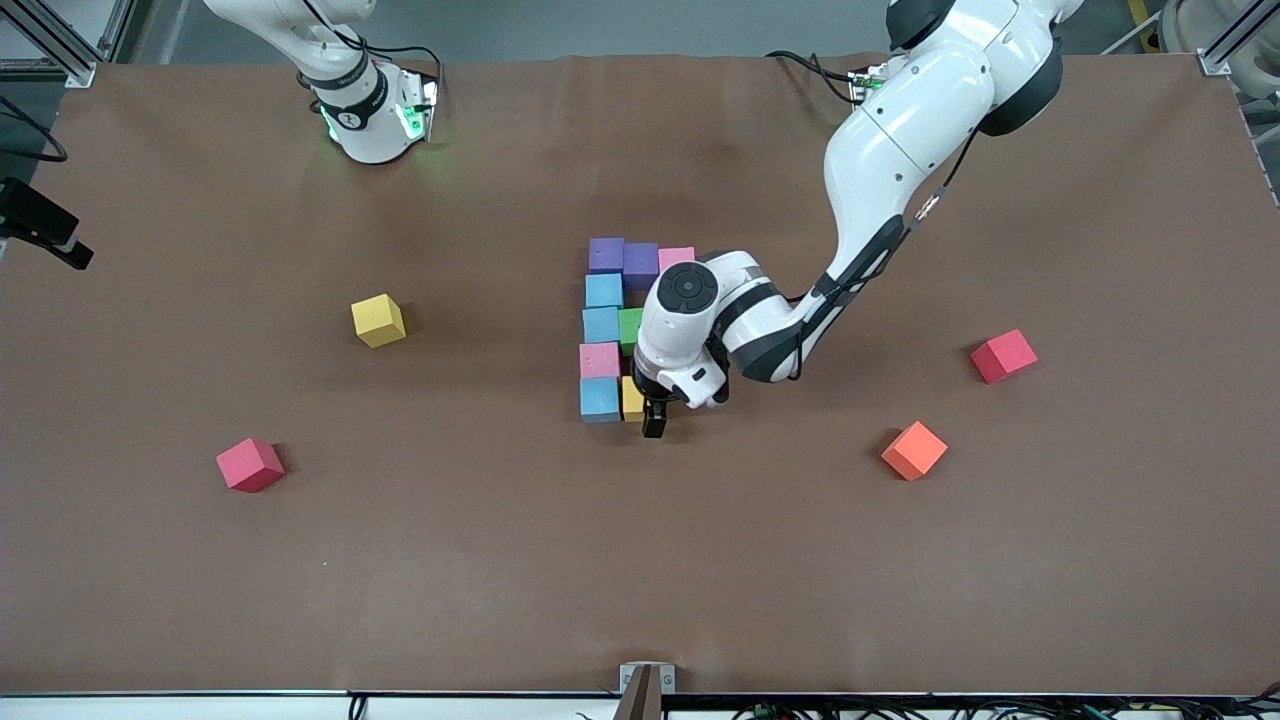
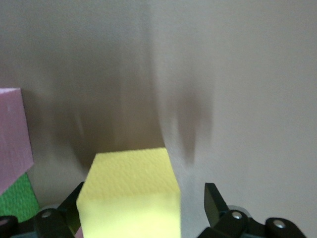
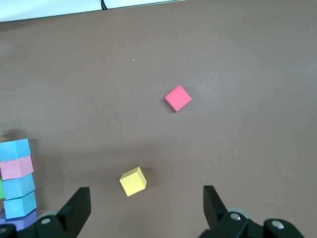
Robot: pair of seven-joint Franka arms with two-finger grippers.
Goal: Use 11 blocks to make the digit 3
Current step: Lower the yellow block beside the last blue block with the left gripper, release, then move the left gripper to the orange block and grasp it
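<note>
The blocks form a partial figure point(image 1: 615, 325) at the table's middle: two purple, a pink, two blue, a green point(image 1: 630, 328), a pink, and a blue with a yellow cube point(image 1: 632, 398) beside it, nearest the front camera. My left gripper point(image 1: 655, 415) is low over that end. In the left wrist view it point(image 2: 143, 194) is open, with the yellow cube point(image 2: 131, 193) between the fingers, against one and clear of the other. My right gripper point(image 3: 143, 208) is open and empty, high over the table. A loose yellow cube point(image 1: 378, 320) and an orange cube point(image 1: 914, 450) lie apart.
One red cube point(image 1: 250, 465) lies toward the right arm's end, nearer the front camera. Another red cube point(image 1: 1003, 356) lies toward the left arm's end, beside the orange one. The right wrist view shows the loose yellow cube point(image 3: 132, 181) and a red cube point(image 3: 178, 97).
</note>
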